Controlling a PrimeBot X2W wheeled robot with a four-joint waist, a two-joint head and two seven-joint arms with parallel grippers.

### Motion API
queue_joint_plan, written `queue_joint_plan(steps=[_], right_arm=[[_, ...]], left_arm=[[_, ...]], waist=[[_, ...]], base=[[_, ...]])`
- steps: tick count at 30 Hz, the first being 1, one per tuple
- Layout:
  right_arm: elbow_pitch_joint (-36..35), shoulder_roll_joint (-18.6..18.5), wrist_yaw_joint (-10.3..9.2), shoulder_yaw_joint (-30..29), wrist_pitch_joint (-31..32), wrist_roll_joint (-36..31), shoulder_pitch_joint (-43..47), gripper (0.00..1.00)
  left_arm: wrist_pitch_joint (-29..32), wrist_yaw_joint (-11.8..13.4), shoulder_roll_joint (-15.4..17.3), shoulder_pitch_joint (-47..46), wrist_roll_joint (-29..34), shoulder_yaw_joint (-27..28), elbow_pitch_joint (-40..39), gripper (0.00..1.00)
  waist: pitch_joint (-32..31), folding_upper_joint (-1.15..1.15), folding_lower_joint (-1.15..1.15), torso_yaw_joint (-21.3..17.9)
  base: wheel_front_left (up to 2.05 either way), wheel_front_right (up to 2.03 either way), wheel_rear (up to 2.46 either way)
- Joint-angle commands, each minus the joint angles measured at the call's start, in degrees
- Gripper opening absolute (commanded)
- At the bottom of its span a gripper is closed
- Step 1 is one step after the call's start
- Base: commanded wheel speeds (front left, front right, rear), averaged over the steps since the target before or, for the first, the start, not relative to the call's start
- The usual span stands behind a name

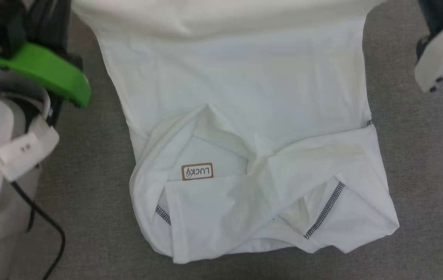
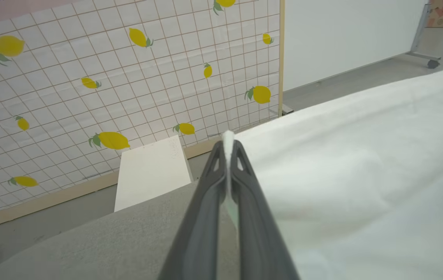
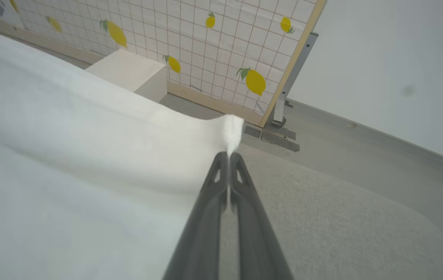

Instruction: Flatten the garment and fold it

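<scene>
Gripped the garment [image 1: 245,97] by its far hem: left pincer [image 2: 227,155] clenched on one corner, right pincer [image 3: 229,155] clenched on the other. Reached both forward, high over the grey counter [image 1: 420,175]. Lay along the counter's middle, collar end rumpled toward its near edge.

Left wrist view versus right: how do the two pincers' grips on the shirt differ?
The left pincer has the white long-sleeved soft shirt spreading to its right in its view; the right pincer has it to its left. Only a thin sliver of cloth pokes past the left pincer; a fuller tuft stands past the right. Both are shut on the shirt's edge.
</scene>
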Motion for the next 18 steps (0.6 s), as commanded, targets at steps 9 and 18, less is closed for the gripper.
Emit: queue_joint_plan(steps=[9,18], right_arm=[[-12.43,-1.1,-0.1,-5.16,2.44,1.92,23.33,0.0],[-15.07,1.73,-0.1,-11.59,8.0,1.96,39.96,0.0]], left_arm=[[-0.14,3.56,2.9,26.03,-4.5,0.02,-14.12,0.0],[2.95,0.94,3.21,39.48,-10.32,-4.42,-14.06,0.0]], waist=[[-12.43,0.0,0.0,2.32],[-16.19,0.0,0.0,4.0]], base=[[0.0,0.0,0.0],[0.0,0.0,0.0]])
